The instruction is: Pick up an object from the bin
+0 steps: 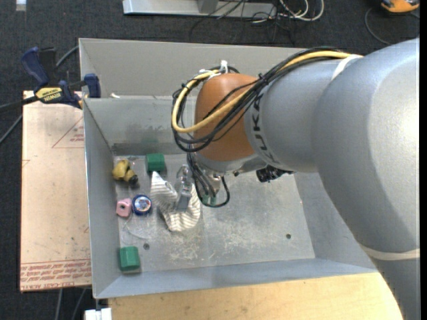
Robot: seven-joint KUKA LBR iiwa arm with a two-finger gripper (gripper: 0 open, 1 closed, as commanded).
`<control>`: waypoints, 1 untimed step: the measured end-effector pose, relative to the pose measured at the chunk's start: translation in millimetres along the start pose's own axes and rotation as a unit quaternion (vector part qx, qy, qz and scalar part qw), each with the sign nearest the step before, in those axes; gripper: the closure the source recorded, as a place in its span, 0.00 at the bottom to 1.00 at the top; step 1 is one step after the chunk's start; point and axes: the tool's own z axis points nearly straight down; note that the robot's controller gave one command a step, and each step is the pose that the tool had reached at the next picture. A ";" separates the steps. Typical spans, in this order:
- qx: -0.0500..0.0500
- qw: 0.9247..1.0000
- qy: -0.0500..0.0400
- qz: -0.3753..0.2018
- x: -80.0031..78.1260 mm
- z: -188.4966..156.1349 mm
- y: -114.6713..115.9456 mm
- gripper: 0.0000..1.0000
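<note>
Probably limp and light, your crumpled cloth (180, 220) below the green cube (155, 163); pinch a raised fold; gripper (183, 195) open or closed, unclear

Place: robotics lab or test cell
Machine: 1 grey industrial arm (347, 112), looped wiring (181, 105) over orange wrist cover (227, 122)
Setup: grey metal bin (200, 65) on dark carpet (53, 19)
Surroundings: loose cables (293, 5), metal stand foot (180, 5)
</note>
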 end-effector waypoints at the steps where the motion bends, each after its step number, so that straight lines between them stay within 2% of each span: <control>1: 0.000 1.000 0.000 0.000 0.3 0.6 0.0 1.00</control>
